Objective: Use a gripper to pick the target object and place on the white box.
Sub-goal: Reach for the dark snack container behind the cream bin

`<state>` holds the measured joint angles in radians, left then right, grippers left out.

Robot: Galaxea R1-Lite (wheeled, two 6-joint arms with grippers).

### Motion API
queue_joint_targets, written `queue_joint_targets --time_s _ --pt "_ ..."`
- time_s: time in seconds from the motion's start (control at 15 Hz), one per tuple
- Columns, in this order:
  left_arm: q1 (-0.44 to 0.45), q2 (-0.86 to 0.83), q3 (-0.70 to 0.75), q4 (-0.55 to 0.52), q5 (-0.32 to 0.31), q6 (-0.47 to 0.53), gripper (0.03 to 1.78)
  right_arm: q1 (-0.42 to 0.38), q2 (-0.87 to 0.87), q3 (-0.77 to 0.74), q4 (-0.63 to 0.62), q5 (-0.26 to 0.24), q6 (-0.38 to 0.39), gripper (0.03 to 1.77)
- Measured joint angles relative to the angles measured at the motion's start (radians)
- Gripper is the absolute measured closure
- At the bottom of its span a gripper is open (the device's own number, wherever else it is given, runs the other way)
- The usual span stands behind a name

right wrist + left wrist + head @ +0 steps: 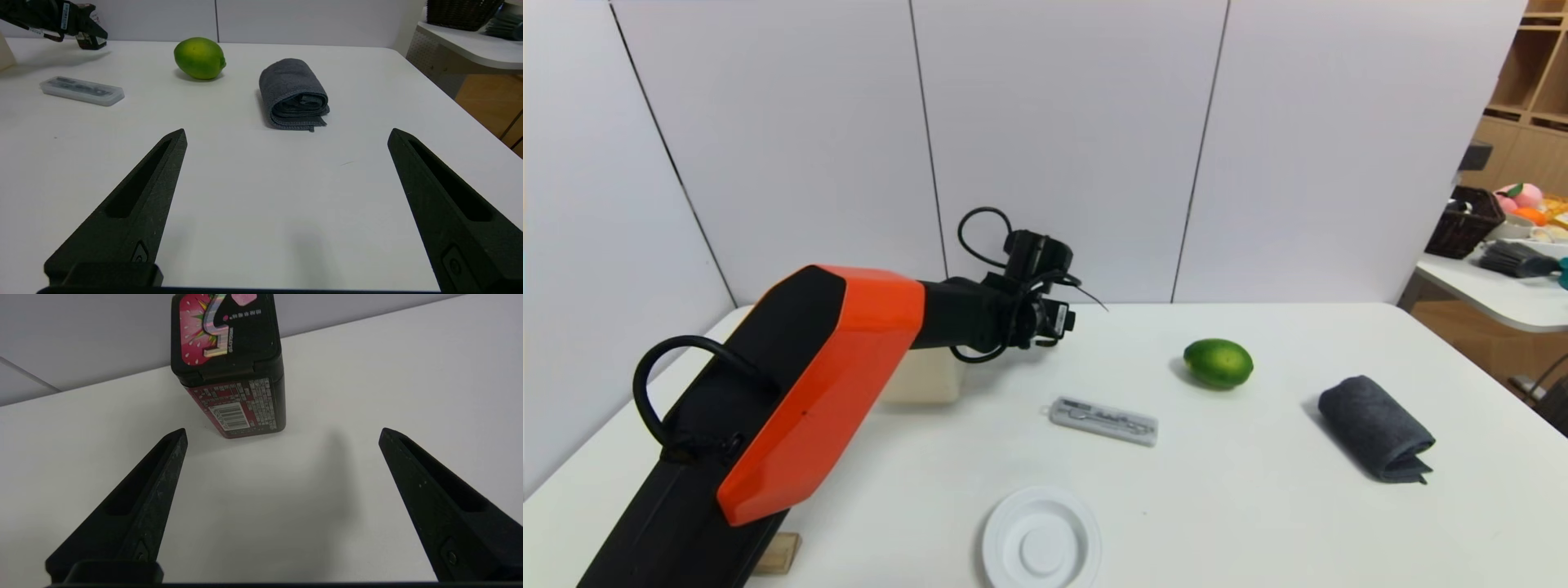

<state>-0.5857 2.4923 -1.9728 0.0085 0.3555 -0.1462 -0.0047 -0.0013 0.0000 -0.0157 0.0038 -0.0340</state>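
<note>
The left hand [282,433] hovers with fingers wide apart just short of the upright dark box [229,367], evidently lining up to straddle it.

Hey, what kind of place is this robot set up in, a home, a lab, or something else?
Probably a lab or test room. The white table stands against plain white partition panels, with unrelated props laid out: a green lime, a rolled grey towel. Wooden shelving stands behind a second table.

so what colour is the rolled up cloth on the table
Dark grey; the rolled cloth shows best in the right wrist view.
</note>
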Motion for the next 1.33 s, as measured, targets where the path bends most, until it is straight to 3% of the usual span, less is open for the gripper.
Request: queue_joint_targets --time_s 0.6,1.0,1.33 --pt "0.01 0.061 0.0 -0.166 0.025 0.006 0.12 0.0 0.0 0.0 0.0 0.0 0.0 0.1" --pt "0.013 0.085 -0.001 -0.204 0.027 0.008 0.12 0.0 0.0 0.0 0.0 0.0 0.0 0.1" --pt "0.027 0.1 -0.001 -0.297 0.056 0.066 0.12 0.0 0.0 0.0 0.0 0.0 0.0 0.1"
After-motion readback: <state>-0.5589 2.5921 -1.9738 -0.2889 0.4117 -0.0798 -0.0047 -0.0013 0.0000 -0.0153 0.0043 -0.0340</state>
